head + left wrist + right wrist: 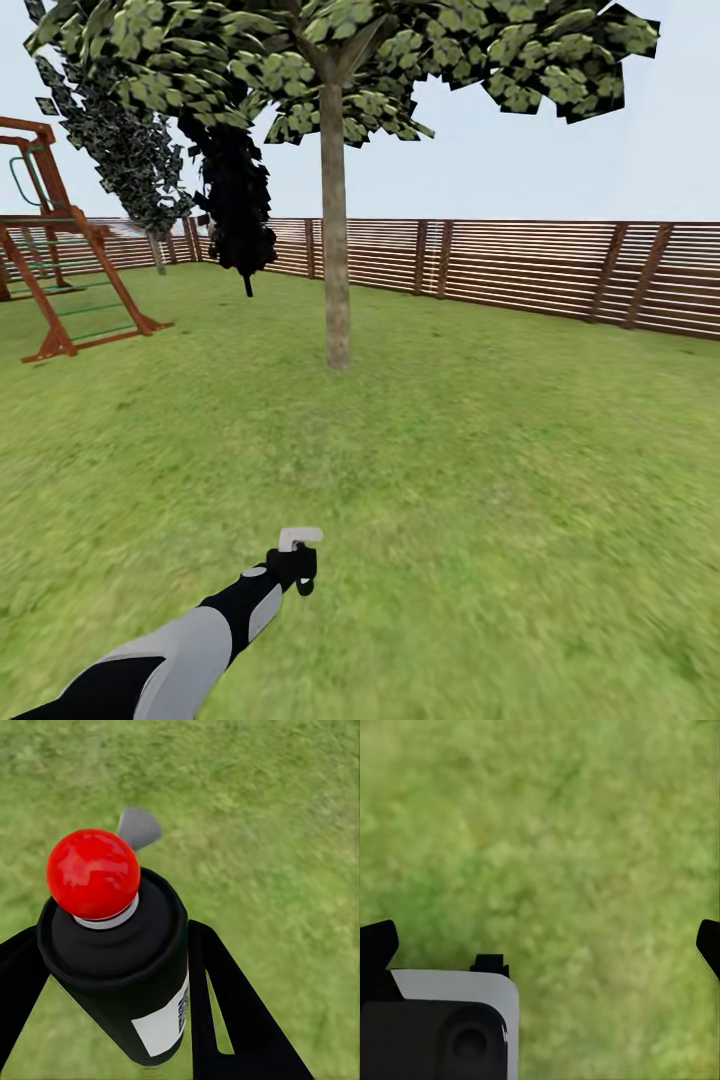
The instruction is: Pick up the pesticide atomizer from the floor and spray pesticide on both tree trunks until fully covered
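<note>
Down low over the lawn [480, 520], the left pincer [296, 570] is clenched on the one pesticide atomizer [124, 967], black fingers [225, 1012] on both sides of the bottle. Right pincer [540, 945] hangs spread wide over grass. Farther out, a few trees, then the fence [520, 262] and one playset [50, 270].
</note>
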